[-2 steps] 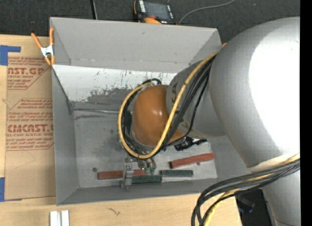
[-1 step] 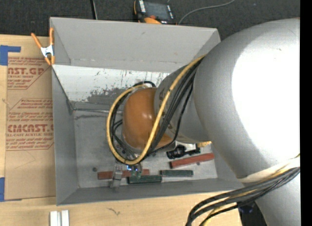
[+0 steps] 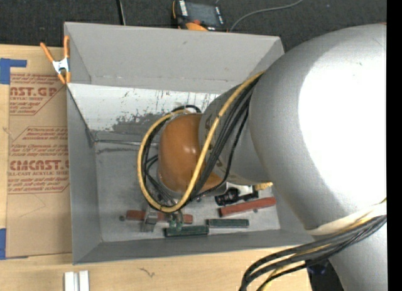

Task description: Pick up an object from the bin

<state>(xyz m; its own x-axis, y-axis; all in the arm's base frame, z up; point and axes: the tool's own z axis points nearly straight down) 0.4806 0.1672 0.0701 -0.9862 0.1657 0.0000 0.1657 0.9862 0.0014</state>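
A small grey piece (image 3: 149, 222) and a dark green bar (image 3: 186, 230) are lying on the bin's floor by the near wall, left of middle. These are the things nearest to me, and I am hanging just on their far side, low over the floor. The green bar is lying flat, its length running left to right, and the grey piece is sitting just beside its left end. I am seeing little of my gripper (image 3: 166, 204) beneath my orange cover (image 3: 179, 151), so I cannot tell whether it is spread or closed, nor whether anything is caught in it.

A flat reddish-brown strip (image 3: 134, 215) is lying just to the left of the grey piece. To the right, a second dark green bar (image 3: 227, 223) is resting near the near wall. Just on its far side a red-brown bar (image 3: 247, 206) is lying slightly askew, its right end the farther one. A small white and black thing (image 3: 240, 192) is sitting just beyond that red-brown bar, close under my arm.

Black and yellow cables (image 3: 146, 158) are looping round the orange cover on its left and near sides. My silver-grey arm (image 3: 314, 126) is lying across the right side of the grey bin (image 3: 85, 176) — the bin's far sloping wall is showing dark scratches.
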